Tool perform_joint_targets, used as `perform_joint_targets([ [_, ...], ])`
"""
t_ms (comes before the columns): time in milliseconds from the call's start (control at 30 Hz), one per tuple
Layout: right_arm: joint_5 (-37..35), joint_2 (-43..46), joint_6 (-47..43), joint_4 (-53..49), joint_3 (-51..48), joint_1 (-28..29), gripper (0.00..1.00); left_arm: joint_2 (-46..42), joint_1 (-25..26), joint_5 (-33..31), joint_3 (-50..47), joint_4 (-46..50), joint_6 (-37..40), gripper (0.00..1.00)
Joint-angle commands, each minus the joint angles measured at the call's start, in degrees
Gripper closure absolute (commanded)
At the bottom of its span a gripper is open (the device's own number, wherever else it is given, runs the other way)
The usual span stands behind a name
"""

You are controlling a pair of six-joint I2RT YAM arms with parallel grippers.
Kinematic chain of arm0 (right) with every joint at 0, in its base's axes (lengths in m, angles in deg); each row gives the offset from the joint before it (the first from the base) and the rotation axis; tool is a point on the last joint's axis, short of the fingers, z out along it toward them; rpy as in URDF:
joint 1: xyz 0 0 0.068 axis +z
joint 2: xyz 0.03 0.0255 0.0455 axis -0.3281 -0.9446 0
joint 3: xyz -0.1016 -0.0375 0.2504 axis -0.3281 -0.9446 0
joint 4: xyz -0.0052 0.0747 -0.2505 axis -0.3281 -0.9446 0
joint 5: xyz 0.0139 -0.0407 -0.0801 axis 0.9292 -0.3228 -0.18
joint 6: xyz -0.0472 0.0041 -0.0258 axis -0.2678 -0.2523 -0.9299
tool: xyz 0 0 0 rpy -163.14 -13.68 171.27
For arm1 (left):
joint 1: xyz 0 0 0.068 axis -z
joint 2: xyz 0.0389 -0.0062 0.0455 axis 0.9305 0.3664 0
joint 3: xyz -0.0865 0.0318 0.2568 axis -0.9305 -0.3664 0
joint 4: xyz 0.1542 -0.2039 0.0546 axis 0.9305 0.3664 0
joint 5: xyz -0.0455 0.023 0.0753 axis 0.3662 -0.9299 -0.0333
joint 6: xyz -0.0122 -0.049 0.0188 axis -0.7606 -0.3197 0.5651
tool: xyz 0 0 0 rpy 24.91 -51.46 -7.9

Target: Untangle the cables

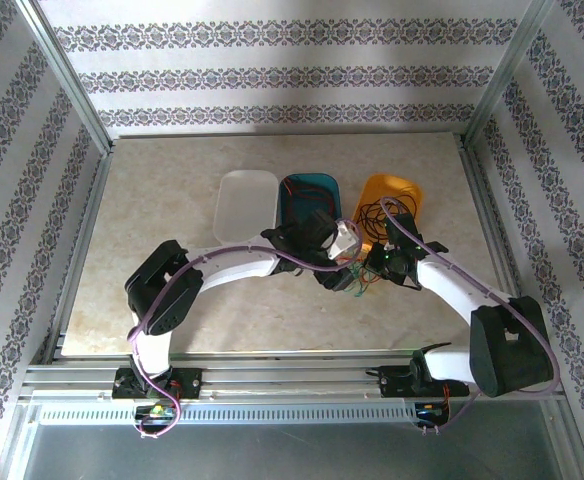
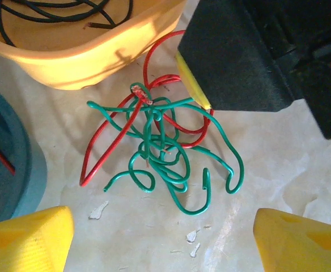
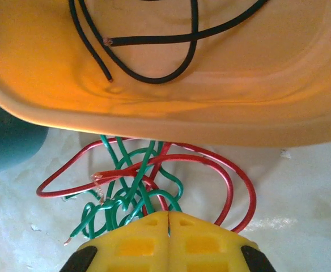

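No text, label, brand, number or sign is legible in any of the three views.

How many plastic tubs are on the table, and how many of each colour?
white oval plastic tub: 1
teal oval plastic tub: 1
orange oval plastic tub: 1
Total: 3
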Motion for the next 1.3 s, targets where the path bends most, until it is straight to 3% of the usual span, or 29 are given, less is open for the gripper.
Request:
perform_joint_targets([
  [0,2.3,3.7,-4.2,-3.2,0.4,-1.1,1.00,-3.2,-1.2,0.0,-1.0,-3.2,-1.6,0.17],
  [100,5.7,8.0,-9.0,-8.3,1.1,-2.3,1.00,-3.9,-2.4,2.3,-1.6,-3.4,-1.7,0.18],
  [167,7.0,9.9,-11.4,-13.0,2.2,-3.0,1.00,-4.1,-3.1,4.0,-1.8,-3.3,-1.6,0.31],
  [200,7.8,10.6,-12.5,-15.2,2.9,-3.5,1.00,-4.3,-3.5,4.6,-2.0,-3.4,-1.4,0.32],
  [567,16.3,6.6,-16.8,-25.5,12.1,-3.8,1.00,-4.1,-4.3,12.4,-2.9,-4.8,5.0,0.29],
  [800,18.3,5.3,-17.0,-25.4,14.1,-4.4,1.00,-1.6,-4.8,15.0,0.1,3.7,8.6,0.37],
  [1267,19.7,5.6,-16.2,-24.5,13.2,-7.1,1.00,-3.2,-6.2,17.3,-3.4,1.7,7.3,0.39],
])
